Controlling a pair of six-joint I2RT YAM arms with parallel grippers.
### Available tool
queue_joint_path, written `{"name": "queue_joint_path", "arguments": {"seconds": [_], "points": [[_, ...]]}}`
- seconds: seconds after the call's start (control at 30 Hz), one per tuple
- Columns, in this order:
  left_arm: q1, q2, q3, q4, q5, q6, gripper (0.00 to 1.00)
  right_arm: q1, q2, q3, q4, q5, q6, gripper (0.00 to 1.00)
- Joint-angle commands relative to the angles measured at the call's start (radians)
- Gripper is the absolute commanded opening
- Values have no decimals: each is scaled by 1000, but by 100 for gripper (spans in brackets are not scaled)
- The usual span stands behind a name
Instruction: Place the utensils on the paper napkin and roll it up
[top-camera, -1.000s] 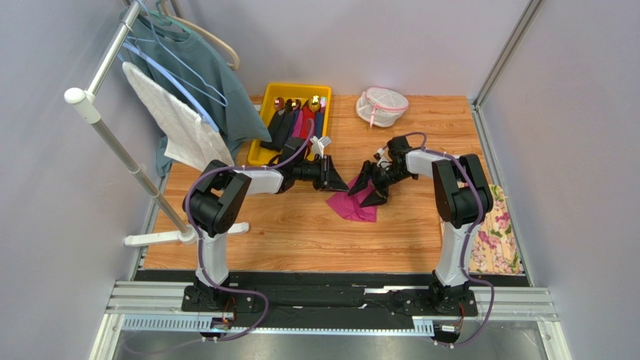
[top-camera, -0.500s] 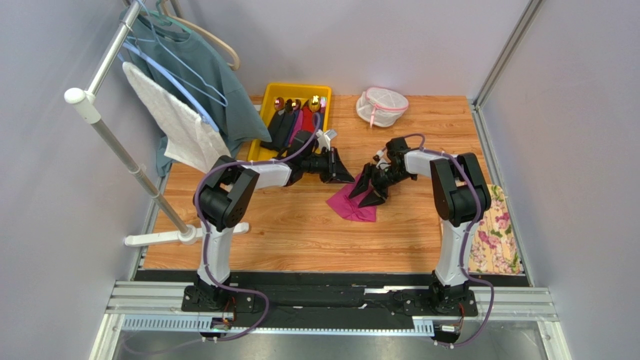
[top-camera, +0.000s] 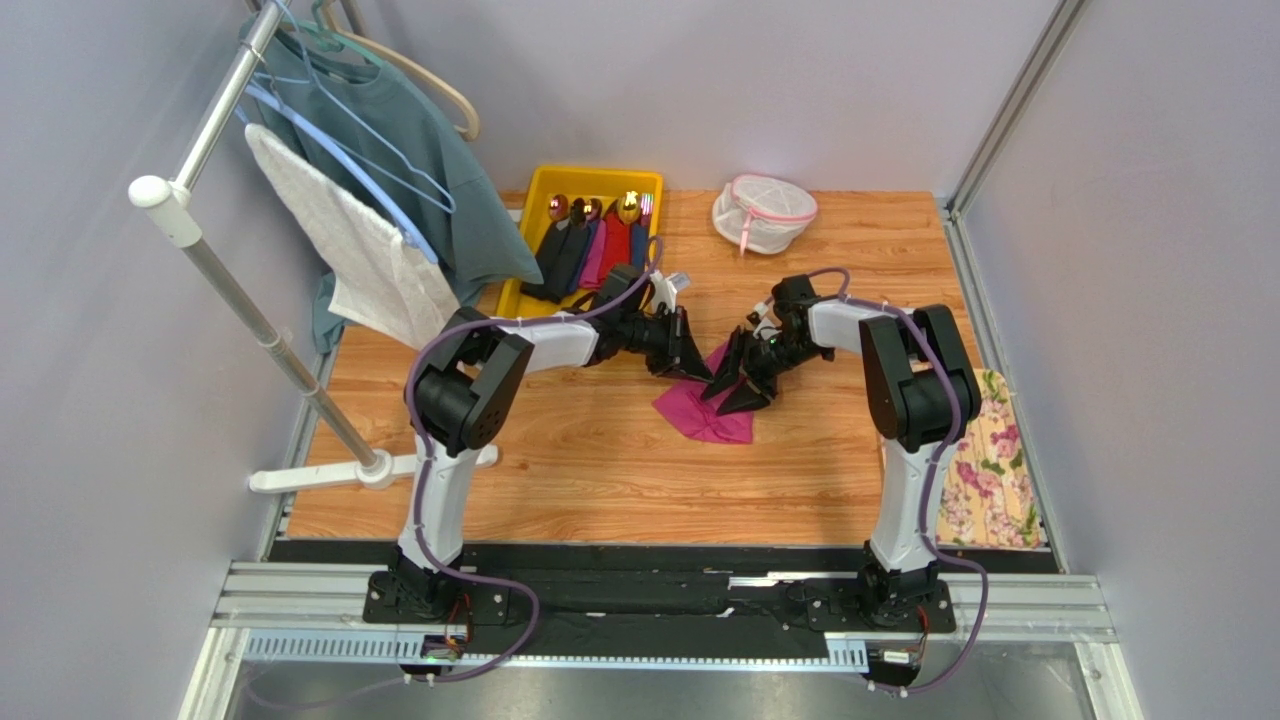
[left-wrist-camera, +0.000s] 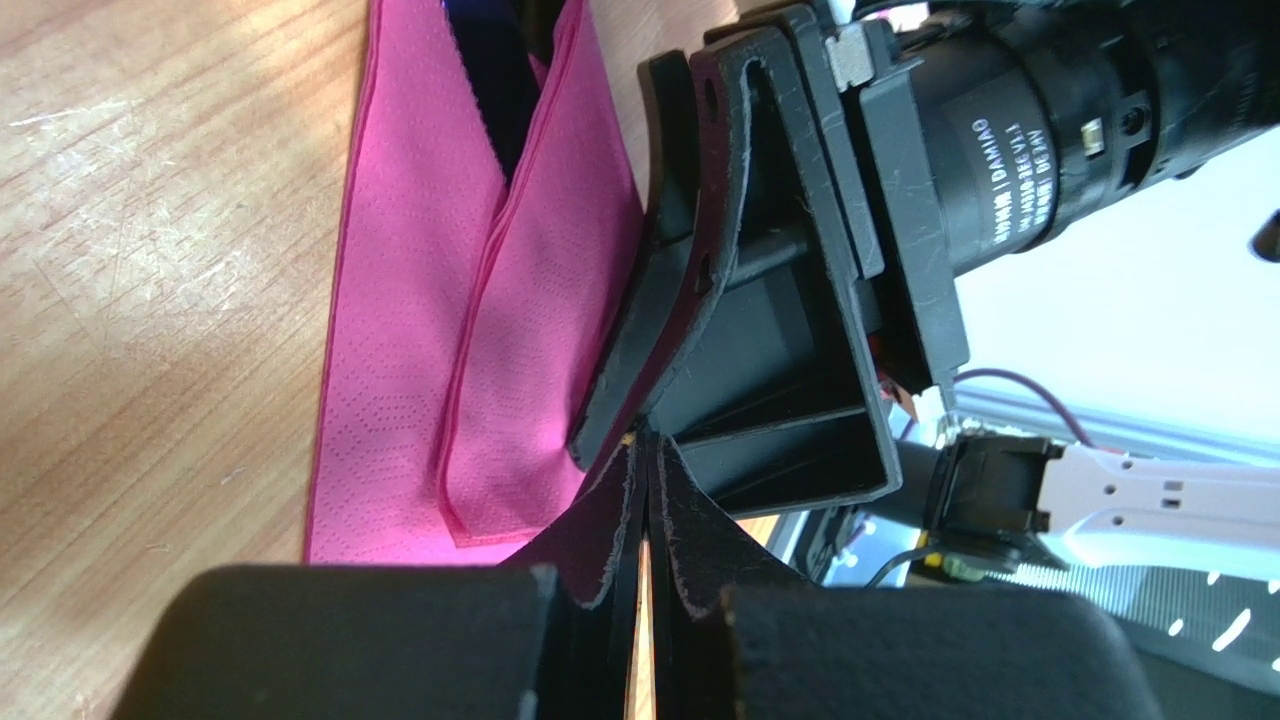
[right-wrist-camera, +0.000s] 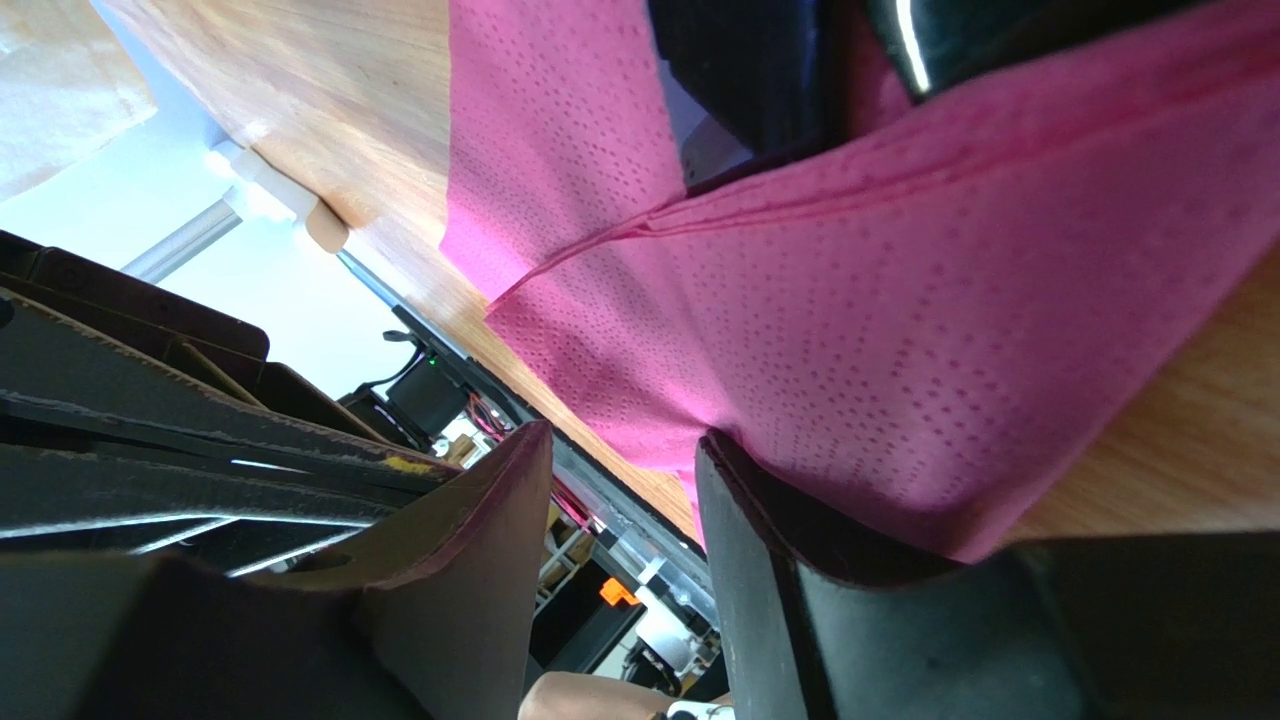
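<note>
Two arms now crowd the napkin (top-camera: 706, 408). Over the last second my left arm has stretched out and edged its jaws along the napkin's far-left corner, closer to my right jaws, which have hardly moved. My left jaws are pressed together at the raised fold; I cannot tell whether paper is pinched between them. My right jaws stand parted at the napkin's far-right side, one of them lying on the paper. The napkin is folded over the utensils (left-wrist-camera: 501, 75), a dark strip in its crease, so I judge the placing done and the rolling only begun. Beyond the napkin the wooden surface (top-camera: 601, 465) carries a yellow tray (top-camera: 529, 300) and a mesh pouch (top-camera: 763, 213). Right of the napkin lies a floral cloth (top-camera: 992, 480), left of it a clothes rack (top-camera: 211, 255), and grey walls stand round.
</note>
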Motion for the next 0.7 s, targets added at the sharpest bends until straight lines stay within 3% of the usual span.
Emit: {"name": "queue_joint_path", "arguments": {"seconds": [0.0,0.4,0.67], "points": [[-20,63,24,-156,-30,97,4,4,3,35,19,45,-36,48],[-19,82,10,-140,-27,63,0,11,-11,11,26,63,-47,36],[-2,83,-19,-246,-142,82,0,10,-46,38,11,47,-46,35]]}}
